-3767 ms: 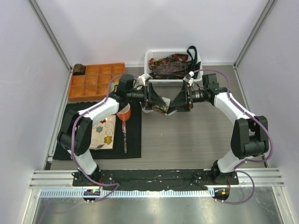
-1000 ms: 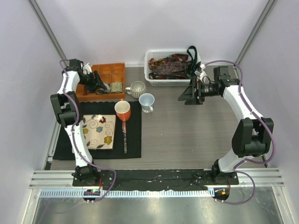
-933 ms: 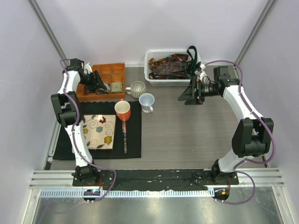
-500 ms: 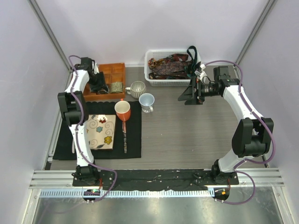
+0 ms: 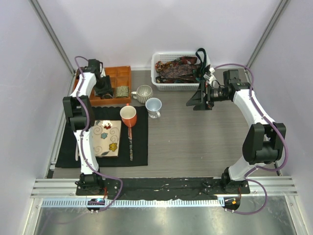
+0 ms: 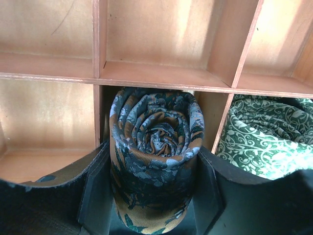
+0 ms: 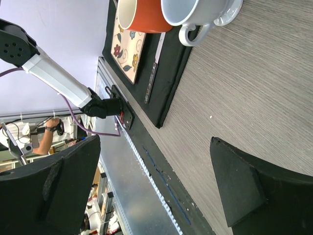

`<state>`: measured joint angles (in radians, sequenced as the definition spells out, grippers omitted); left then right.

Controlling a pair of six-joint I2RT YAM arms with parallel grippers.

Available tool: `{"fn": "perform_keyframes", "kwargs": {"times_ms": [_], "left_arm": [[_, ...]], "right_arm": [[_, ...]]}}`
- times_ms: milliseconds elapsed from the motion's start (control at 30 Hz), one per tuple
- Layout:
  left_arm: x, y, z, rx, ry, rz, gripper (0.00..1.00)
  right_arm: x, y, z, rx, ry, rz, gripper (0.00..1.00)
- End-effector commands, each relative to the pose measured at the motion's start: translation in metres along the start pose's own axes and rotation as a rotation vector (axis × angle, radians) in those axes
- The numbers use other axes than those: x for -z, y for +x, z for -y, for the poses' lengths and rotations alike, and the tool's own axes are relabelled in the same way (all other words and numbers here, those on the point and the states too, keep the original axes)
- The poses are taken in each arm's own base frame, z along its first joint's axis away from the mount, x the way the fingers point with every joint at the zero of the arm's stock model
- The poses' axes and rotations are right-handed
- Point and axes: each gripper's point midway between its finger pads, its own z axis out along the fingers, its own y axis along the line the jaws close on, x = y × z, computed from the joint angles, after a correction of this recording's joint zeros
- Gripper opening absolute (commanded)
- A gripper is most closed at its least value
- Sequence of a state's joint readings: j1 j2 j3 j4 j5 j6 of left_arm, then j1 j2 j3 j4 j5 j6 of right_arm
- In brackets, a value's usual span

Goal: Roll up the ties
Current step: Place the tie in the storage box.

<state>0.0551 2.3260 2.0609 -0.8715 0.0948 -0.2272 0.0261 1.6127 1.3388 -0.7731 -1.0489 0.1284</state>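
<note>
My left gripper (image 6: 152,164) is shut on a rolled tie (image 6: 154,125), a brown, blue-grey and dark green coil standing end-up in a front compartment of the orange divided tray (image 6: 161,76). A green-and-white patterned coil (image 6: 266,137) fills the compartment to its right and also shows in the top view (image 5: 121,91). In the top view the left gripper (image 5: 104,90) covers the held coil. Several unrolled ties (image 5: 177,68) lie in the white basket (image 5: 157,73), and a plain dark green tie (image 5: 200,55) hangs over its right rim. My right gripper (image 5: 194,101) is open and empty, right of the cups.
A striped mug (image 5: 143,93) and a pale cup (image 5: 153,105) stand right of the tray, an orange cup (image 5: 128,115) on the black mat. A floral square plate (image 5: 103,138) and a utensil (image 5: 130,142) lie on the black mat (image 5: 139,152). Cups and mat also show in the right wrist view (image 7: 146,14).
The left gripper carried the rolled tie from the table's middle to the orange tray, then shifted slightly right along it. The right gripper opened fully and drew back right; it has held still since.
</note>
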Motion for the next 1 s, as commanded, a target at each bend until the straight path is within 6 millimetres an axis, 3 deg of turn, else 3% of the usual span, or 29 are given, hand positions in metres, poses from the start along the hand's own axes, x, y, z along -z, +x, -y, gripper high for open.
{"fn": "perform_keyframes", "kwargs": {"times_ms": [0, 100, 133, 200, 967], "left_arm": [[0.020, -0.020, 0.000, -0.024, -0.021, 0.062, 0.56], [0.023, -0.022, 0.001, -0.026, -0.017, 0.068, 0.58], [0.024, -0.022, 0.001, -0.030, -0.017, 0.068, 0.66], [0.025, -0.023, 0.002, -0.036, -0.014, 0.072, 0.68], [0.059, -0.041, 0.011, -0.051, 0.003, 0.146, 0.74]], "right_arm": [[0.002, -0.003, -0.007, 0.040, -0.013, 0.004, 0.99], [0.002, -0.004, -0.008, 0.041, -0.014, 0.004, 1.00], [0.002, -0.004, -0.008, 0.047, -0.014, 0.005, 1.00], [0.002, -0.004, -0.009, 0.047, -0.016, 0.004, 0.99], [0.003, -0.006, -0.011, 0.053, -0.028, 0.002, 0.99]]}}
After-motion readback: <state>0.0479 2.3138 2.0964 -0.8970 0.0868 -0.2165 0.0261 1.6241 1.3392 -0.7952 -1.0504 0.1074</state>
